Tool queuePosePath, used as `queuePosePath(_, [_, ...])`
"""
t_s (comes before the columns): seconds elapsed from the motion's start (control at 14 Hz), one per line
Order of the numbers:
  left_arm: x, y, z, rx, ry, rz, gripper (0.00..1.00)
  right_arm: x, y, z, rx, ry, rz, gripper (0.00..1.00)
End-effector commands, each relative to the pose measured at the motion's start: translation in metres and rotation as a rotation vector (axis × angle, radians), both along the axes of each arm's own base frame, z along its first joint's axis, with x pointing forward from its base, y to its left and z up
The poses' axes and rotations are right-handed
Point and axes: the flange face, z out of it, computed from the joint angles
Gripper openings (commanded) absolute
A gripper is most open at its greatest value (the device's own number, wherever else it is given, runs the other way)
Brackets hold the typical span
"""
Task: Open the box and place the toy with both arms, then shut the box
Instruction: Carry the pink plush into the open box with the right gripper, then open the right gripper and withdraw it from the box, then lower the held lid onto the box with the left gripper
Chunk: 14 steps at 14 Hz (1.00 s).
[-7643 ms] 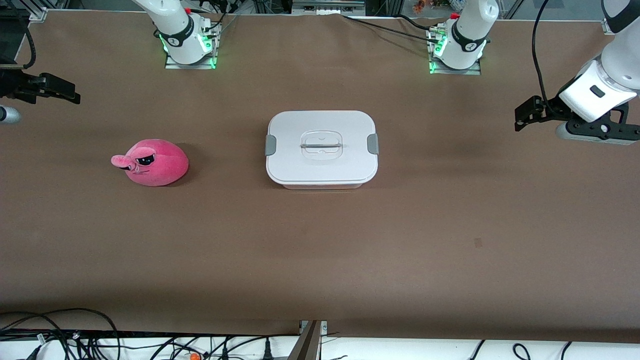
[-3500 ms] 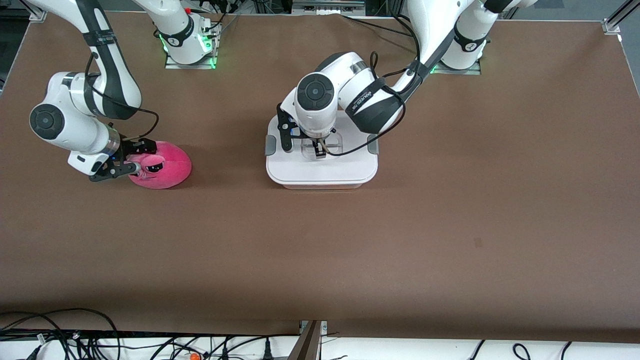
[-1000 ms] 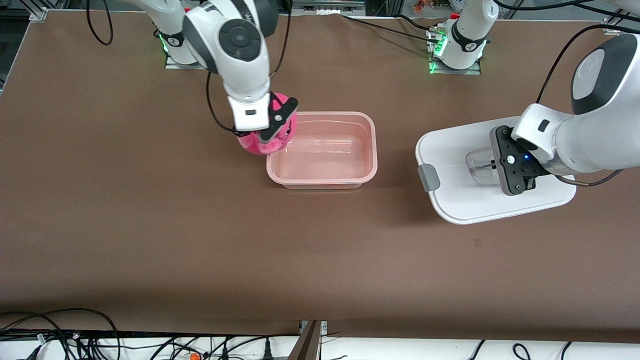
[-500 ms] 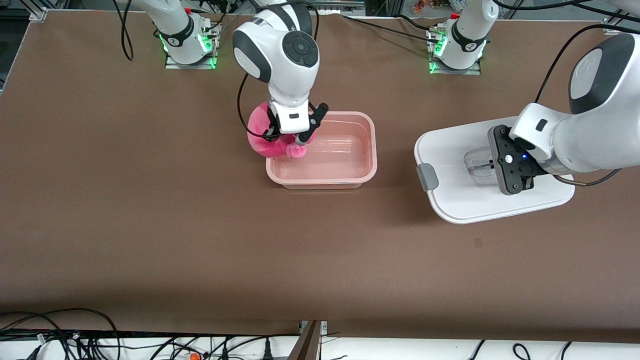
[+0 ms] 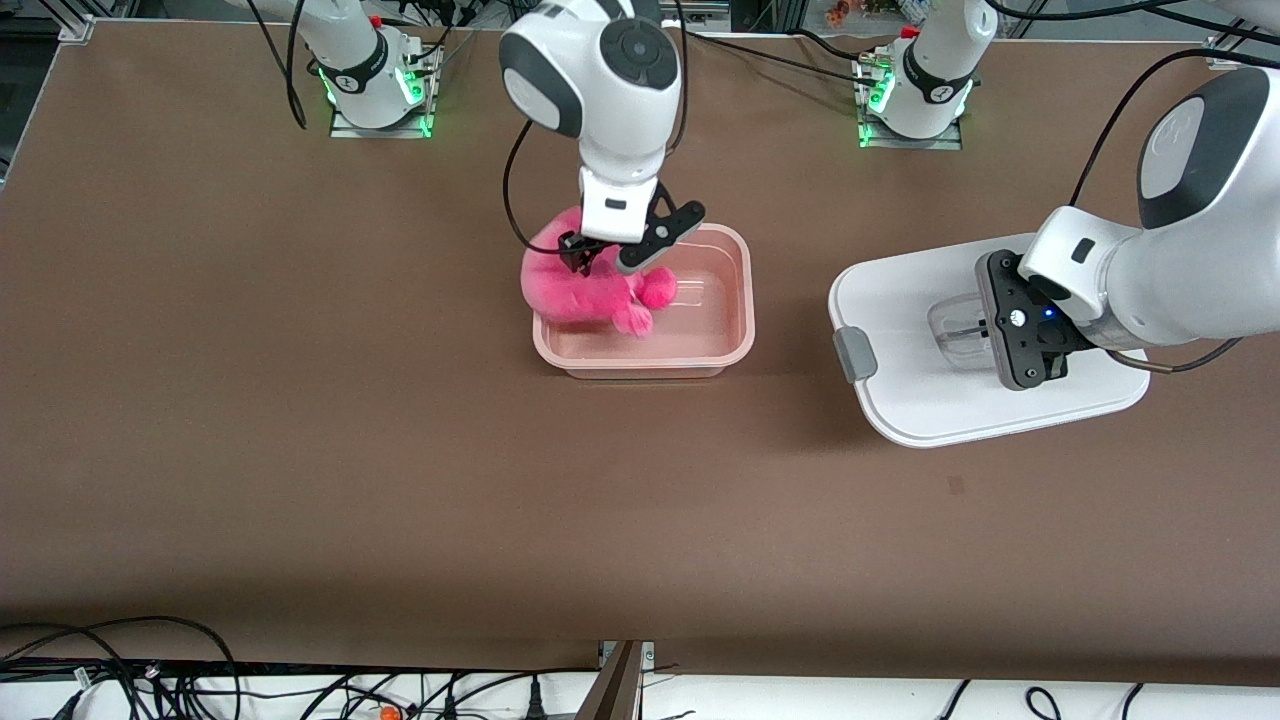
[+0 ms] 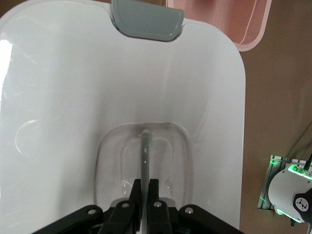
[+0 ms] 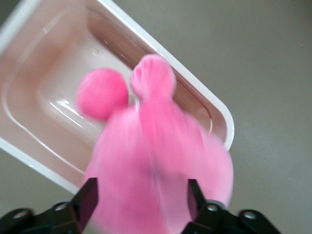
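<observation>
The open pinkish box (image 5: 738, 300) stands mid-table with no lid on it. My right gripper (image 5: 608, 255) is over the box's end toward the right arm. Its fingers (image 7: 88, 197) are spread wide, and the pink plush toy (image 5: 575, 290) sits between and below them, partly over the rim (image 7: 214, 105). In the right wrist view (image 7: 141, 195) the toy (image 7: 161, 146) is blurred and its snout points into the box. My left gripper (image 5: 990, 330) is shut on the handle (image 6: 145, 151) of the white lid (image 5: 930, 300). It holds the lid tilted above the table toward the left arm's end.
A grey clip (image 5: 853, 355) on the lid's short end faces the box and also shows in the left wrist view (image 6: 147, 19). Both arm bases stand farthest from the front camera. Cables lie along the table edge nearest the front camera.
My right gripper has carried the toy from beside the box's end to over it. Its fingers now stand wide apart and the toy hangs lower. The left arm has lifted the lid off the box and carried it toward its own end.
</observation>
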Motion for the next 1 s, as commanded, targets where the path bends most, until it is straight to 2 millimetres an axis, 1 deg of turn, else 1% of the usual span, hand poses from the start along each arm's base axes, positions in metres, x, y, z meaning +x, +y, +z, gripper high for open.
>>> queuePosePath(0.0, [-0.001,0.001,0.006,0.022,-0.004,-0.023,0.0,0.008,-0.014,0.025,0.026,-0.003,-0.099,1.0])
queuePosePath(0.07, [-0.001,0.001,0.006,0.022,-0.004,-0.023,0.0,0.017,-0.031,0.031,0.009,0.018,-0.137,1.0])
queuePosePath(0.14, [-0.001,0.001,0.007,0.02,-0.006,-0.023,0.0,0.022,-0.043,0.037,-0.004,0.039,-0.168,1.0])
queuePosePath(0.21, [-0.001,0.0,0.006,0.021,-0.004,-0.024,0.0,0.033,-0.065,0.051,-0.014,0.043,-0.213,1.0])
queuePosePath(0.29, [-0.001,-0.001,0.006,0.019,-0.004,-0.022,0.0,0.045,-0.089,0.067,-0.014,0.041,-0.263,1.0])
queuePosePath(0.43, [-0.003,-0.009,0.006,0.009,0.0,-0.028,0.0,0.073,-0.145,0.089,-0.027,0.03,-0.372,1.0])
queuePosePath(0.5, [-0.005,-0.016,0.008,0.005,-0.004,-0.048,0.0,0.084,-0.171,0.096,-0.041,0.026,-0.412,1.0])
queuePosePath(0.57, [-0.008,-0.029,0.009,-0.004,-0.003,-0.071,0.0,0.095,-0.2,0.102,-0.063,0.034,-0.44,1.0])
queuePosePath(0.64, [-0.014,-0.052,0.01,-0.026,0.002,-0.102,0.0,0.106,-0.227,0.104,-0.08,0.04,-0.455,1.0])
queuePosePath(0.71, [-0.018,-0.07,0.01,-0.045,0.007,-0.13,0.0,0.118,-0.256,0.107,-0.086,0.045,-0.471,1.0])
queuePosePath(0.79, [-0.028,-0.101,0.009,-0.059,0.014,-0.172,0.0,0.127,-0.286,0.113,-0.076,0.053,-0.492,1.0])
queuePosePath(0.86, [-0.038,-0.134,0.0,-0.069,0.032,-0.217,0.0,0.134,-0.317,0.121,-0.049,0.061,-0.529,1.0])
queuePosePath(0.93, [-0.052,-0.176,-0.01,-0.065,0.049,-0.244,0.0,0.14,-0.347,0.126,-0.033,0.076,-0.572,1.0])
